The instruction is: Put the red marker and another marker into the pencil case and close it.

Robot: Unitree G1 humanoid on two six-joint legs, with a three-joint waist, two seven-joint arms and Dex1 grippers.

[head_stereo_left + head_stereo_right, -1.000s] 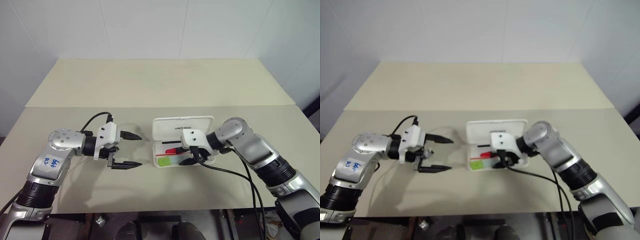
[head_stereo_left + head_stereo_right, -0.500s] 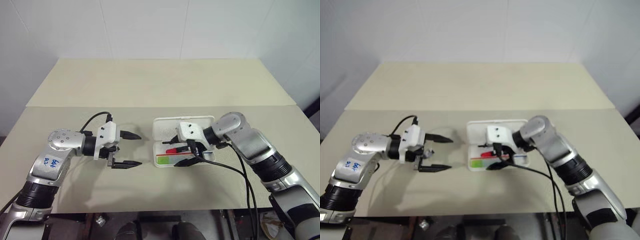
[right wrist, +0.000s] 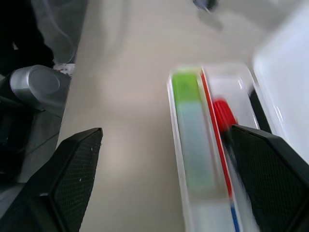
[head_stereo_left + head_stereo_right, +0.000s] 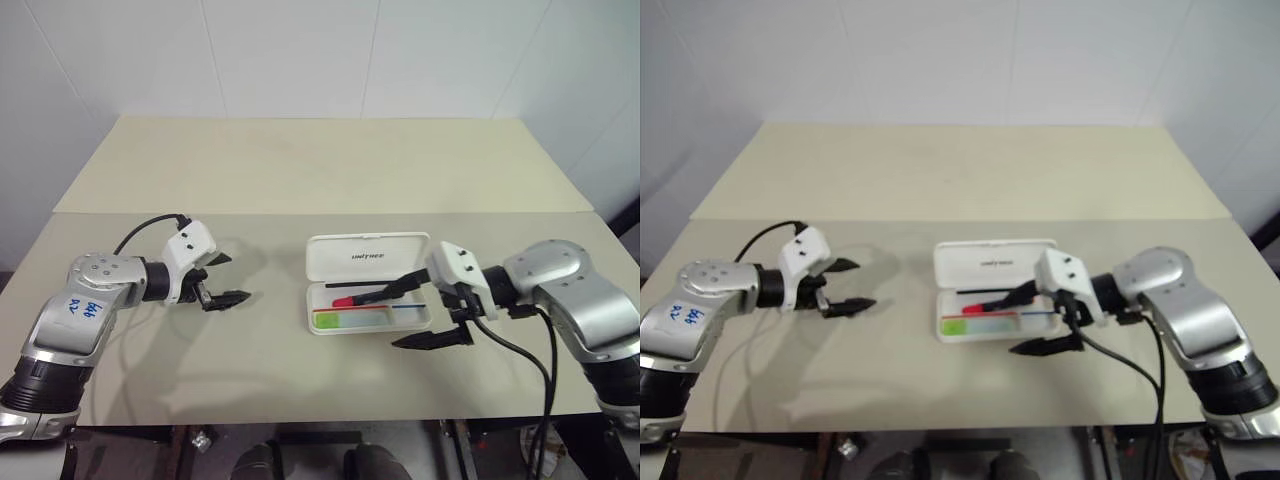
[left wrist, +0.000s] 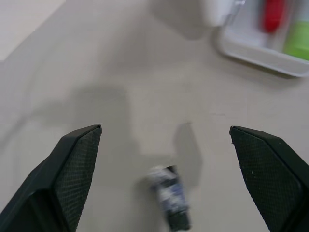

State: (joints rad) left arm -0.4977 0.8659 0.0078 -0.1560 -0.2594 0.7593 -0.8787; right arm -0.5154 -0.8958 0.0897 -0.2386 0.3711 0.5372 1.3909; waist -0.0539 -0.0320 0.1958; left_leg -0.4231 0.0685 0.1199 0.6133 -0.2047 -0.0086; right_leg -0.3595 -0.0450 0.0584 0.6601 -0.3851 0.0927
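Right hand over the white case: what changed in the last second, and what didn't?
The right hand has pulled back out of the white hard-plastic pencil case toward the robot's right, open and empty. The left hand, also open, drew away from the case and turned. The short red marker and the lime-capped pale highlighter lie in the tray as before; lid still up.

The white case [image 4: 368, 284] with dark lettering holds a red marker [image 4: 343, 299], a pale highlighter [image 4: 348, 320] with lime-green cap, and thin red and blue lines, on a beige table [image 4: 300, 180]; gripper fingers [image 4: 438, 339] are black.
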